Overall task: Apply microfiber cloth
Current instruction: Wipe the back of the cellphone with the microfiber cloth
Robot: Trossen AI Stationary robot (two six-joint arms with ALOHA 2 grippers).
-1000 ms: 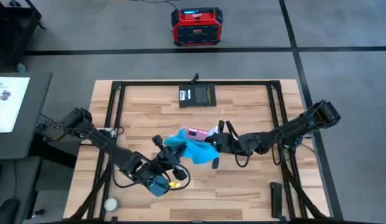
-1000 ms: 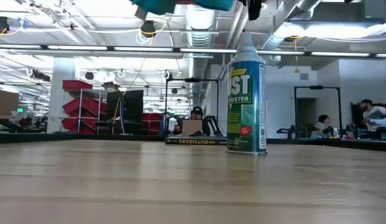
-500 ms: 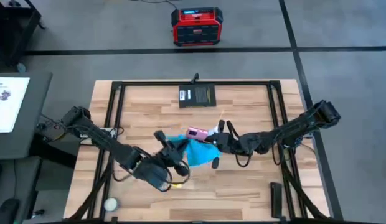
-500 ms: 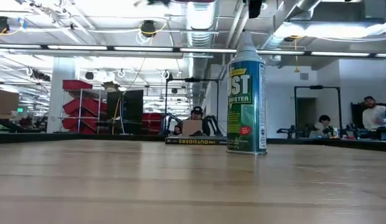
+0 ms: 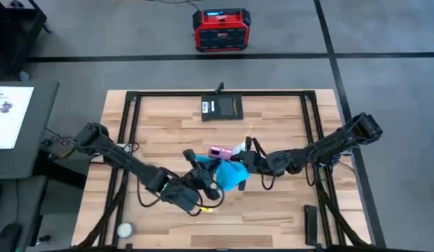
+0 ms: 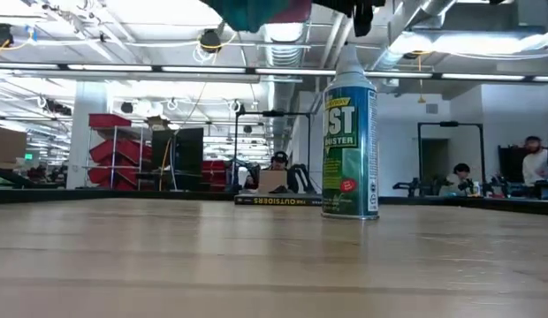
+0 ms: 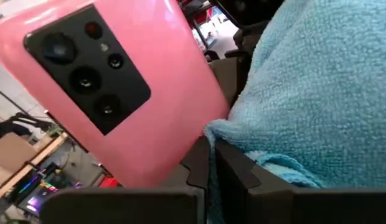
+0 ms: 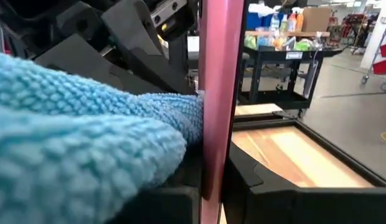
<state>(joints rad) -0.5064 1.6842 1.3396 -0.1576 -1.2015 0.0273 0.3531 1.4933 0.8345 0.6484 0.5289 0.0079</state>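
The microfiber cloth (image 5: pixel 231 175), sky-blue and bunched, hangs above the middle of the table, and my left gripper (image 5: pixel 206 171) is shut on it. The left wrist view shows the cloth (image 7: pixel 317 93) beside the pink back of a phone (image 7: pixel 118 87) with its black camera block. My right gripper (image 5: pixel 239 155) is shut on that phone (image 5: pixel 218 151) from the right. In the right wrist view the phone (image 8: pixel 215 93) shows edge-on, with the cloth (image 8: pixel 87 124) lying against one face. My left gripper pinches a bunched fold of the cloth (image 7: pixel 243 140) between its two fingers, coming from the table's left. The cloth is lifted clear of the table (image 6: pixel 256 11) and lies against the phone. My right gripper pinches the phone by its two flat faces near one end (image 8: pixel 211 168), one finger on each face, coming level from the table's right. The phone stands on edge, its free end toward the left gripper, lifted clear of the table.
A green duster spray can (image 6: pixel 349 146) stands upright on the table. A black book lies at the far edge. A small ball (image 5: pixel 123 229) sits near the front left corner and a black bar (image 5: pixel 311 224) at the front right. A red box (image 5: pixel 221 29) is on the floor beyond.
My left gripper has gone toward the table's right and far edge, up to the phone, carrying the cloth. The cloth, earlier spread wider below the phone, is now bunched closer against it. My right gripper and the phone have stayed nearly still.
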